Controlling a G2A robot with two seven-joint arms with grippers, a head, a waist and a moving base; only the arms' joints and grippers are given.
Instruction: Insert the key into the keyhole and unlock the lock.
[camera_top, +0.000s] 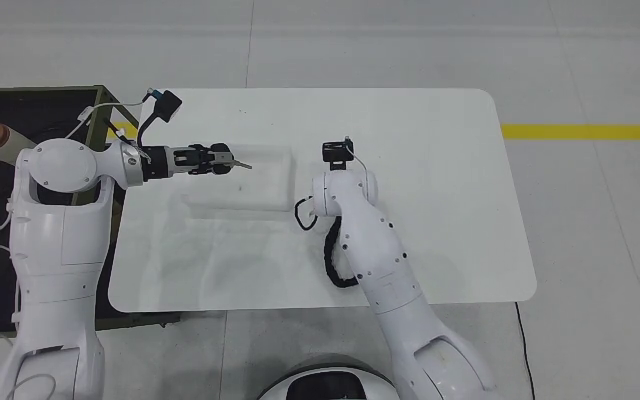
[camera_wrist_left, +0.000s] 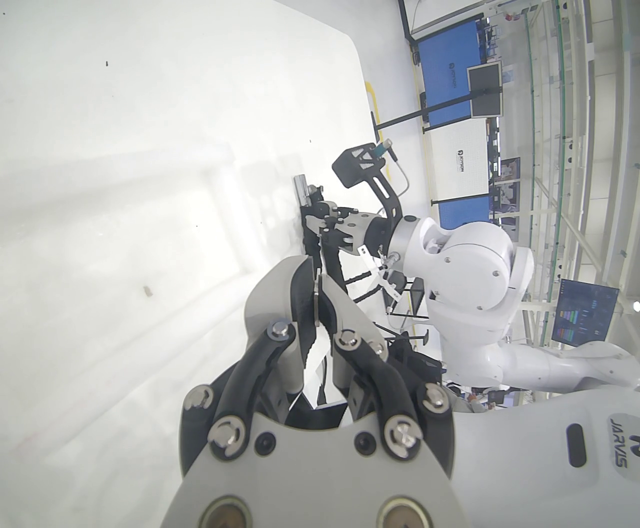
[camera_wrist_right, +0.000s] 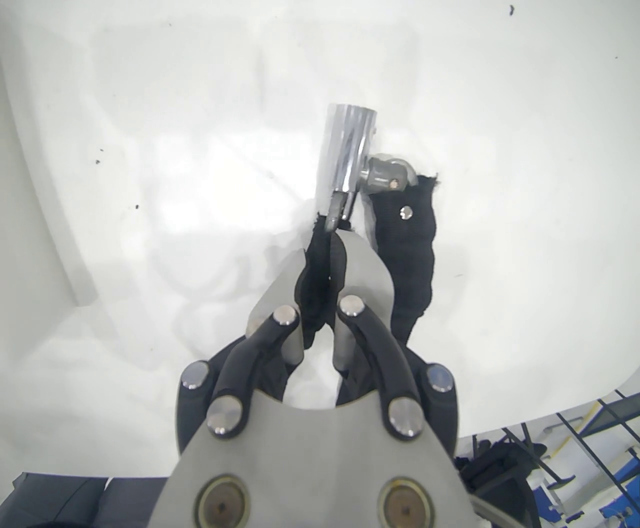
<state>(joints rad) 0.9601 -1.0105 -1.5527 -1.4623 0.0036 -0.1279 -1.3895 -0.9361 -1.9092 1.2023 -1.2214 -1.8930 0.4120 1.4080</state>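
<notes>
Left gripper (camera_wrist_left: 316, 272), clamped on a thin flat silver metal key (camera_wrist_left: 316, 302), pointed toward the ribbed silver cylinder lock (camera_wrist_right: 347, 147). The lock lay well ahead, with the right gripper (camera_wrist_right: 327, 245) closing on its black-sleeved cable (camera_wrist_right: 407, 250).

We see an open gap over the tray (camera_top: 292, 185) between left gripper (camera_wrist_left: 318, 272), clamped on the key (camera_wrist_left: 317, 310), and right gripper (camera_wrist_right: 330, 240); the lock (camera_wrist_right: 347, 145) is clear of the tray's right rim
</notes>
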